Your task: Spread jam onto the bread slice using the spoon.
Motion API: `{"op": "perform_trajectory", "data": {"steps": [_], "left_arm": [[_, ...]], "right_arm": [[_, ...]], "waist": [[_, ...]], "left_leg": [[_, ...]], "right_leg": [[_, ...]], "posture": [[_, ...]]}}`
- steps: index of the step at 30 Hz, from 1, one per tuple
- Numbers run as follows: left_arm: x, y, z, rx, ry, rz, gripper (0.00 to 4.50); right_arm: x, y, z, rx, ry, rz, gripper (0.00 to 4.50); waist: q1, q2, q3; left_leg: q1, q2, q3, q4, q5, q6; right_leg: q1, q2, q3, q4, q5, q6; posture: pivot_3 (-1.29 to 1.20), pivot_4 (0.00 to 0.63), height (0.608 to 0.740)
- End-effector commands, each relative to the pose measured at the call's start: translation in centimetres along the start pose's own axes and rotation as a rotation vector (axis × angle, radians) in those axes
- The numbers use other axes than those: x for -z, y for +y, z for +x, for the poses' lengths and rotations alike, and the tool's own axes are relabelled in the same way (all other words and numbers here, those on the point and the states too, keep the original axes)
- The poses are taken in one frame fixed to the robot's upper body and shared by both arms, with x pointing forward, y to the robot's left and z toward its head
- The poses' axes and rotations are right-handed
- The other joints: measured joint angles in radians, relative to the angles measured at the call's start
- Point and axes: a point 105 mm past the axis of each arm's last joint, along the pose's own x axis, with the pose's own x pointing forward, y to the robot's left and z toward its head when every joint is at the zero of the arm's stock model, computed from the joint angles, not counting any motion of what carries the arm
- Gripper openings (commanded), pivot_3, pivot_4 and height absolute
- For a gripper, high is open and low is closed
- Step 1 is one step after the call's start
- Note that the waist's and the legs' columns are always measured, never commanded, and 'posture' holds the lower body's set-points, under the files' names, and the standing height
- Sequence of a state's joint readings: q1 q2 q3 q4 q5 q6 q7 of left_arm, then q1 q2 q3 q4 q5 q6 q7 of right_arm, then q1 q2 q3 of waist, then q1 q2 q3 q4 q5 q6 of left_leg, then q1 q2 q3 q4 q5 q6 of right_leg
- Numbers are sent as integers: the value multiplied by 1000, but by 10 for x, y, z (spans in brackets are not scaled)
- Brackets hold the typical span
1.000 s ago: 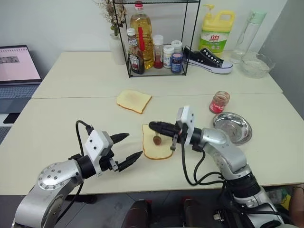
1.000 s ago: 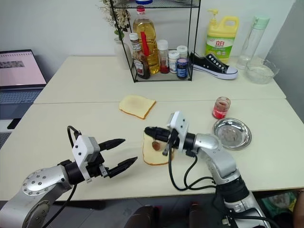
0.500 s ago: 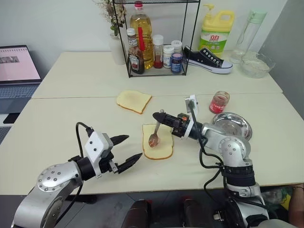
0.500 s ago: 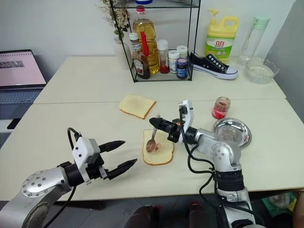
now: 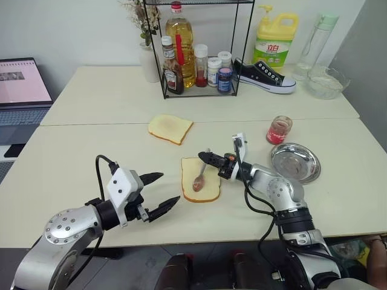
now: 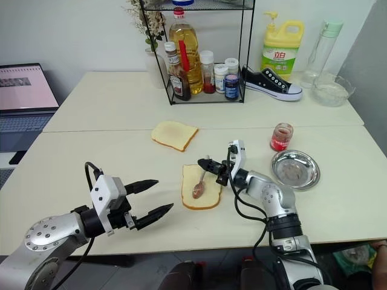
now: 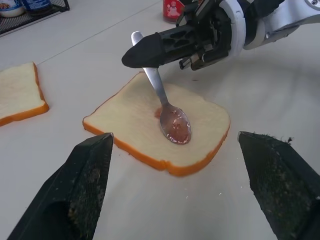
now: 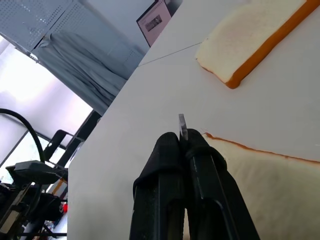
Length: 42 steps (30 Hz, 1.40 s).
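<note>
The bread slice [image 5: 205, 192] lies flat at the table's middle, with a small reddish smear of jam [image 7: 159, 112] on its face. My right gripper [image 5: 207, 157] is shut on the end of the spoon's handle, just past the slice's far edge. The spoon [image 5: 199, 179] slants down from it, and its bowl [image 7: 175, 126], coated with jam, rests on the bread. The handle's tip pokes out between my right gripper's fingers [image 8: 172, 150]. My left gripper [image 5: 170, 187] hovers open to the left of the slice, holding nothing. The jam jar [image 5: 279, 130] stands at the right.
A plain second slice [image 5: 170, 128] lies behind. The round steel dish [image 5: 295, 162] sits right of my right arm. A wire rack of bottles [image 5: 196, 60], a shoe [image 5: 263, 75], a yellow jug [image 5: 275, 39], a glass bowl [image 5: 326, 82] and a laptop [image 5: 21, 84] stand further off.
My right gripper has sunk and rolled, bringing the spoon from hanging above the slice to lying with its bowl on the bread. The left gripper has stayed put.
</note>
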<state>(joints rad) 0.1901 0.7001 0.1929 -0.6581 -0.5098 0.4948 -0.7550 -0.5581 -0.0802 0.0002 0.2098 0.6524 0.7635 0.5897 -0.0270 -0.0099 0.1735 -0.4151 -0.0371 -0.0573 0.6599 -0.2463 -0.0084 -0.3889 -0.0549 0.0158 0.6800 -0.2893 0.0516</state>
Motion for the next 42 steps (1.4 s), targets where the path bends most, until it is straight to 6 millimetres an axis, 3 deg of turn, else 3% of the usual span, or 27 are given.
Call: {"op": "perform_trajectory", "data": {"steps": [1,17,25,31,35,39,42], "left_arm": [[-11,-2,-1,14,-27,34,4145],[-12,-1,2,25,-32,36,4145],[-11,-1,2,26,-33,32,4145],[-12,0,1,23,-32,34,4145],[-11,6,-3,42,14,35,4145],[-31,31,-4,82,30,74,4145],[-46,32,5,171,22,96,4145]], "right_arm": [[-23,-8,-1,34,-64,-59,43],[-48,-23,-20,78,-98,-99,43],[-61,9,-21,-16,-130,12,43],[-59,15,-18,-25,-137,61,43],[-70,23,-21,-33,-157,39,43],[-90,44,-31,-24,-206,-102,43],[-98,50,-44,30,-234,-195,43]], "waist": [[0,0,0],[2,0,0],[-1,0,0],[-1,0,0],[0,0,0],[2,1,1],[1,1,1]], "left_leg": [[0,0,0,0,0,0],[0,-1,0,0,0,0],[0,0,0,0,0,0],[0,0,0,0,0,0],[0,0,0,0,0,0],[-1,0,-1,0,0,0],[-1,-1,0,0,0,0]], "right_leg": [[0,0,0,0,0,0],[0,0,0,0,0,0],[0,-1,1,0,0,0],[0,-1,1,0,0,0],[0,-1,1,0,0,0],[0,0,-1,0,0,0],[0,0,-1,0,0,0]], "posture": [[0,150,740],[0,150,740],[0,150,740],[0,150,740],[0,150,740],[0,150,740],[0,150,740]]}}
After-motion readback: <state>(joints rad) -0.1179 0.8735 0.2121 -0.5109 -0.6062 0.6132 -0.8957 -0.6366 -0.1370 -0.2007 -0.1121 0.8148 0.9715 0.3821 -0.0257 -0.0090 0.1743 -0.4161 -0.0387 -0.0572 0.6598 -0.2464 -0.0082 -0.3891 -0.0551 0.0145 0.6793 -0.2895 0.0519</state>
